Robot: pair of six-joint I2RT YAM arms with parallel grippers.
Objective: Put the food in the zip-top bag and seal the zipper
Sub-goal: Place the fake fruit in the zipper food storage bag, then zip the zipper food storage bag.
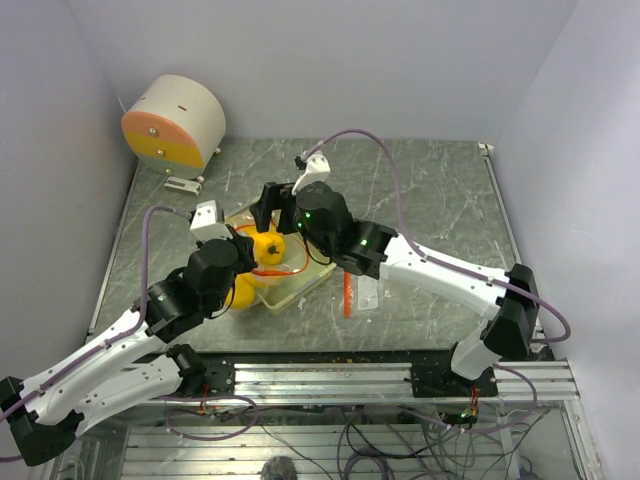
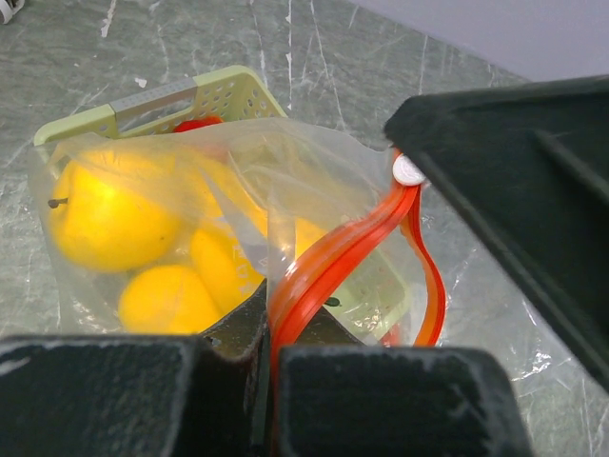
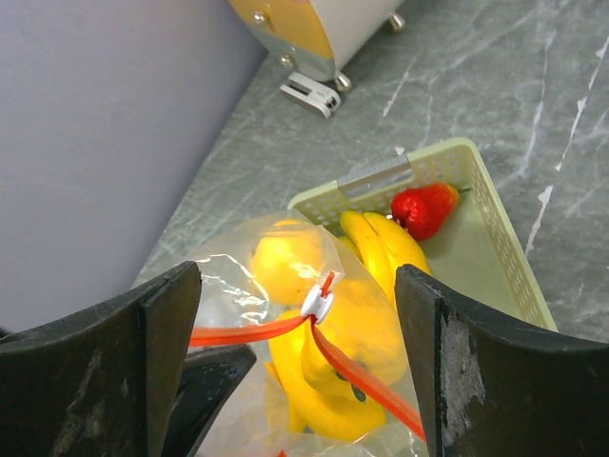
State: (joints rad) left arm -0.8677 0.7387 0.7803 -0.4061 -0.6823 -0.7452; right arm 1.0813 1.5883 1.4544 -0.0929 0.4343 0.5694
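Observation:
The clear zip-top bag [image 2: 285, 181] lies over the pale green tray [image 2: 228, 90] with several yellow fruits [image 2: 105, 214] inside it. My left gripper [image 2: 269, 333] is shut on the red-orange zipper [image 2: 333, 252] at the bag's mouth. The zipper runs up to a white slider [image 3: 317, 305]. My right gripper [image 3: 300, 314] is open, with one jaw on each side of the slider and not touching it. A red pepper [image 3: 423, 208] and a banana [image 3: 385, 243] lie in the tray [image 3: 495, 248] beyond the bag. In the top view both grippers, left [image 1: 243, 245] and right [image 1: 275, 205], meet over the tray [image 1: 290, 292].
A white cylinder with an orange face [image 1: 175, 122] stands at the back left, with a small metal bracket [image 1: 184, 183] in front of it. A short red-orange strip with a bit of clear plastic [image 1: 347, 295] lies on the table right of the tray. Walls close in on both sides.

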